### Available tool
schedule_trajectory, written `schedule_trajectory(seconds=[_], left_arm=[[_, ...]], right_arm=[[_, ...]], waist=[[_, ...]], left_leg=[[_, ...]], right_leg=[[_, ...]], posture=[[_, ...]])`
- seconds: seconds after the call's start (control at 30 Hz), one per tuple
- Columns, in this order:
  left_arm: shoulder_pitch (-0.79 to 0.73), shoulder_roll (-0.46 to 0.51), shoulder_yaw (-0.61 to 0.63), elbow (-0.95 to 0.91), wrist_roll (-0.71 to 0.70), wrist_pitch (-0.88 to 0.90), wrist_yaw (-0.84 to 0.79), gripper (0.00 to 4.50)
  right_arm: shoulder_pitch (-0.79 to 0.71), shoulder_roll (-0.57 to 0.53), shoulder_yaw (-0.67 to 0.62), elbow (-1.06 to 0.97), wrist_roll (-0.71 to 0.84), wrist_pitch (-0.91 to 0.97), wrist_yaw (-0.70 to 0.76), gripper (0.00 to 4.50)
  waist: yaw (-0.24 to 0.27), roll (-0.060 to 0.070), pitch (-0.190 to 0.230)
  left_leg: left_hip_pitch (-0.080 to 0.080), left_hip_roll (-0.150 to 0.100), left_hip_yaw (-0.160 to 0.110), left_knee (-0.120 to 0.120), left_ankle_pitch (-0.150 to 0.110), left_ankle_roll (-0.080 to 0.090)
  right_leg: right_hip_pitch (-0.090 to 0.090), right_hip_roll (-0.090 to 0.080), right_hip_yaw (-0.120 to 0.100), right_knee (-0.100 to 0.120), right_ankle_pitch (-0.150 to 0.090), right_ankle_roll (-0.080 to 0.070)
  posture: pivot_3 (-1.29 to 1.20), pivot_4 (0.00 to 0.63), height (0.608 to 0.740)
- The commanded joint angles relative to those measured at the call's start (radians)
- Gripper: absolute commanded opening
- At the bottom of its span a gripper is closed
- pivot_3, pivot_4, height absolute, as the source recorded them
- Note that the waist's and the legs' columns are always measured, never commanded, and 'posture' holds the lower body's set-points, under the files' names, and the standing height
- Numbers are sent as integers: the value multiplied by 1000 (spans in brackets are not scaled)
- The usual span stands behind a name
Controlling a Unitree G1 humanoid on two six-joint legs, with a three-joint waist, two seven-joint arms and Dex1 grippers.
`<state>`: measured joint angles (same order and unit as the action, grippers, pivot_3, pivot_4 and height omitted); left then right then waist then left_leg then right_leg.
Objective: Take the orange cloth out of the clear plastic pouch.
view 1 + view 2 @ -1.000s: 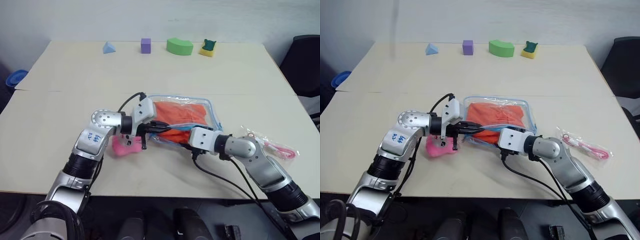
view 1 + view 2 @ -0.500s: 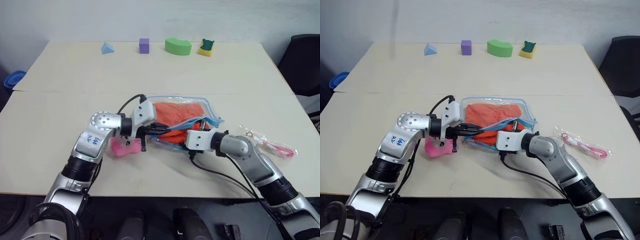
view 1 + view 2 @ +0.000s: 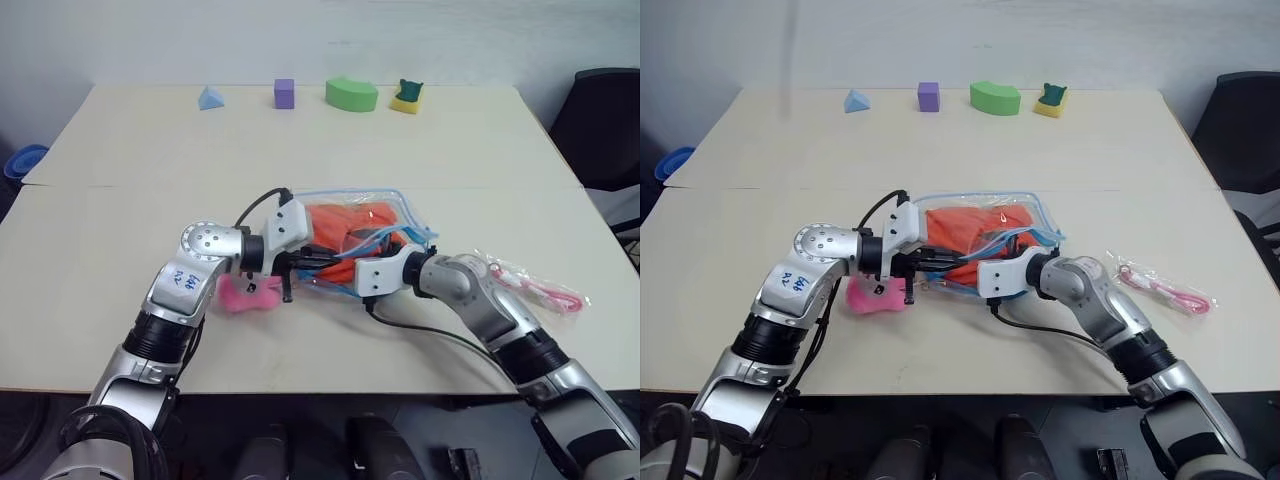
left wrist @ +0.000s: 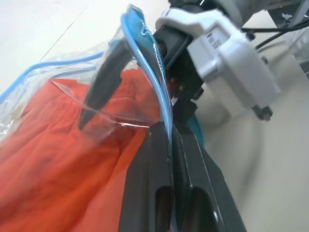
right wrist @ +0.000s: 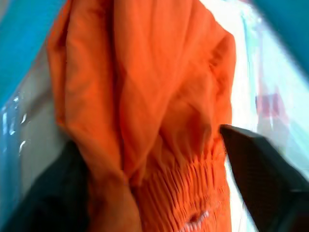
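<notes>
At the table's (image 3: 120, 220) centre, the clear plastic pouch (image 3: 400, 205) is pinched by its blue zipper edge between the pressed-together fingers of the left gripper (image 4: 166, 140). The orange cloth (image 3: 340, 225) is kept inside, straddled by the spread fingers (image 5: 260, 169) of the right gripper (image 5: 154, 179). A pink plush toy (image 3: 245, 295) is seen beneath the left wrist.

Both eye views look forward and down from the head over the surface (image 3: 120, 160), sharing the whole scene around the pouch (image 3: 385, 225). Each wrist view sits very close at the pouch's mouth, facing the cloth (image 5: 159, 96) inside.
</notes>
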<state>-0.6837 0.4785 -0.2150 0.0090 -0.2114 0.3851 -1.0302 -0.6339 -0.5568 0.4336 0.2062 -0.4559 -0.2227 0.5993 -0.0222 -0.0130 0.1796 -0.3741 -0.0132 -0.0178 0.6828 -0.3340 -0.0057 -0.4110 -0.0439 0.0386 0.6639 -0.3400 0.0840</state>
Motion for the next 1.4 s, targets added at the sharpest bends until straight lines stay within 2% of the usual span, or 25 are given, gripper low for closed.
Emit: schedule_trajectory(seconds=[0.03, 0.23, 0.27, 0.4, 0.57, 0.8, 0.87, 1.0, 1.17, 1.27, 1.4], left_arm=[[-6, -3, 9, -38, -9, -8, 5, 0], [5, -3, 12, -43, -10, -6, 22, 0], [7, -4, 12, -46, -10, -3, 26, 0], [11, -12, 14, -48, -7, 5, 52, 0], [-7, -18, 20, 22, 41, -21, 118, 0], [-45, -55, 41, 122, 67, -39, 201, 0], [-57, -68, 38, 155, 86, -54, 227, 0], [-71, -83, 39, 205, 111, -77, 260, 0], [-96, -98, 48, 266, 135, -96, 301, 0], [-107, -112, 48, 263, 114, -102, 281, 0], [-71, -136, 18, 124, 26, -68, 170, 0]], right_arm=[[-4, 8, 27, 90, -41, -15, 2, 2396], [-2, 7, 36, 118, -41, -44, 23, 237], [-2, 8, 35, 117, -43, -43, 21, 8], [15, -19, 43, 76, -68, -66, 33, 8], [88, -106, 2, -77, -60, -130, 41, 8], [265, -224, -64, -215, 1, -290, 20, 8], [324, -244, -87, -253, 61, -341, 26, 8], [385, -301, -99, -322, 173, -443, 87, 8], [444, -456, -87, -321, 198, -587, 188, 8], [450, -499, -84, -306, 218, -570, 239, 8], [396, -442, -97, -303, 260, -458, 262, 8]], waist=[[-2, 0, 0], [-4, 0, 0], [-4, 0, 0], [-3, 0, 0], [7, 0, 0], [21, 0, 0], [23, 0, 0], [20, 0, 0], [22, 0, 0], [22, -1, 0], [19, -1, 0]], left_leg=[[0, 0, 0, 0, 0, 0], [0, 0, 0, 0, 0, 0], [0, 0, 0, 0, 0, 0], [0, 0, 0, 0, 0, 0], [0, 0, -1, 0, 0, 0], [0, 0, 0, 0, 0, 0], [0, 0, 0, 0, 0, 0], [0, 0, 0, 0, 0, 0], [0, 0, 0, 0, 0, 0], [0, 0, 0, 0, 0, 0], [0, 0, 0, 0, 0, 0]], right_leg=[[0, 0, 0, 0, 0, 0], [0, 0, 0, 0, 0, 0], [0, 0, 0, 0, 0, 0], [0, 0, 0, 0, 0, 0], [1, -1, -1, -1, 0, 0], [0, 0, 0, -1, 0, 0], [1, 0, 0, -1, 0, 0], [1, 0, 0, -1, 0, 0], [1, 0, 0, -1, 0, 0], [1, 0, 0, -2, 0, 0], [1, 0, 0, -1, 0, 0]], posture=[[0, 150, 740], [0, 150, 740], [0, 150, 740], [0, 150, 740], [0, 150, 740], [0, 150, 740], [0, 150, 740], [0, 150, 740], [0, 150, 740], [0, 150, 740], [0, 150, 740]])
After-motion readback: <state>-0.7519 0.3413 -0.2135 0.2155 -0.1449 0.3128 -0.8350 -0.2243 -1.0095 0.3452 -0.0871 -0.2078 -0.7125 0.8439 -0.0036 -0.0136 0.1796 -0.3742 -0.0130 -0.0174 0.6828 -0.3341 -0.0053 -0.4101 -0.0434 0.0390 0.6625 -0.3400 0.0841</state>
